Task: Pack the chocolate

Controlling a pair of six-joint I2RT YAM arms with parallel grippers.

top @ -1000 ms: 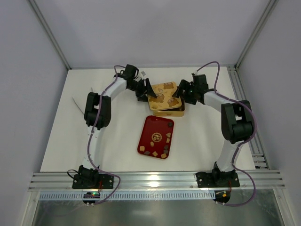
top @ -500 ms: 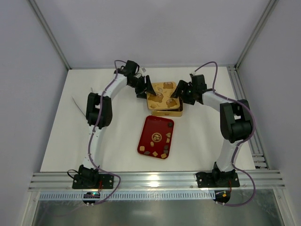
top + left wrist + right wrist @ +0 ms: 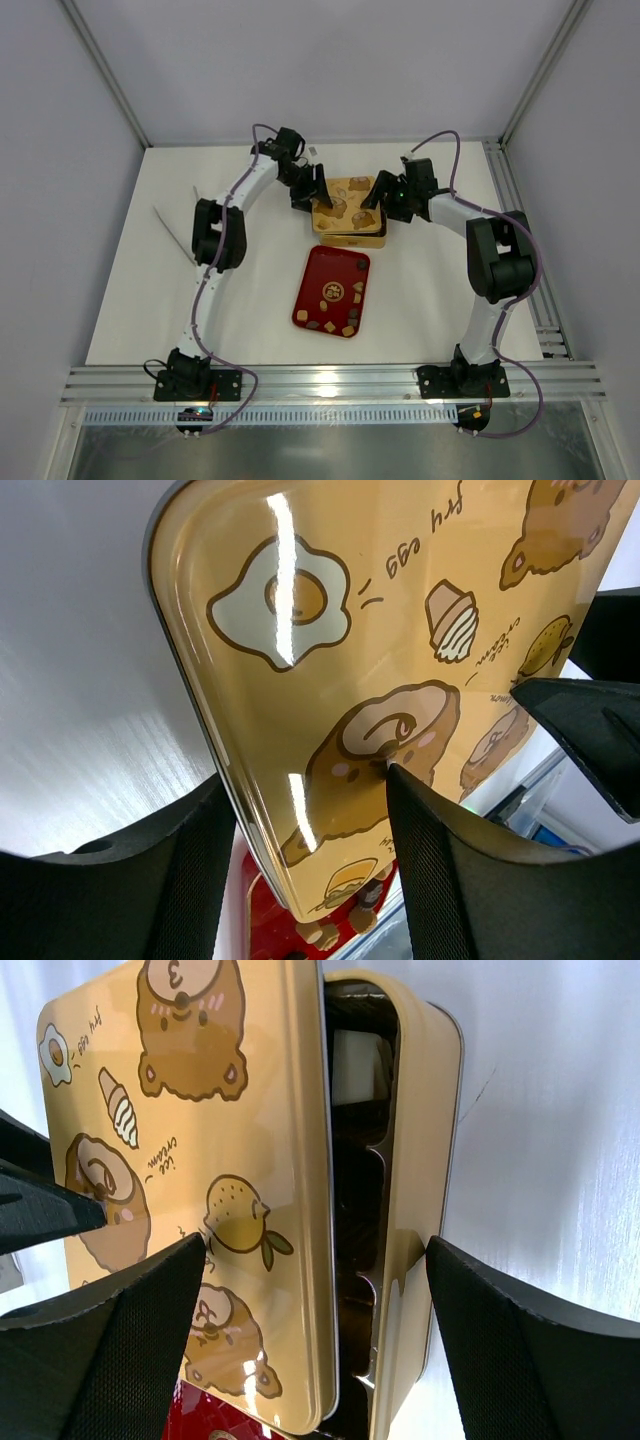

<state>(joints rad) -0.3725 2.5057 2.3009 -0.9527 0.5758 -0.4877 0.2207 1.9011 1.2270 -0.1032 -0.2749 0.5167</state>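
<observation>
Several small chocolates [image 3: 340, 312] in tan, cream and dark brown lie on the red tray [image 3: 312, 270]; a few show in the left wrist view [image 3: 330, 935]. Behind the tray stands the gold tin [image 3: 352, 238]. Its cartoon-printed lid [image 3: 345, 197] is held tilted above it, off to one side. My left gripper [image 3: 318, 190] is partly open across the lid's left edge [image 3: 330, 730]. My right gripper [image 3: 378, 196] is open and straddles the lid [image 3: 230, 1160] and the tin's outer wall [image 3: 420, 1160]. The gap between them shows dark compartments and a cream piece [image 3: 355, 1065].
A thin white strip [image 3: 172, 228] lies on the table at the left. A metal rail [image 3: 515, 200] runs along the right edge and aluminium bars [image 3: 330, 380] cross the front. Grey walls close in the back and sides.
The left wrist has moved slightly back and to the right, the right wrist slightly left. The lid has shifted a little and now sits more squarely over the tin. The tray and chocolates have not moved.
</observation>
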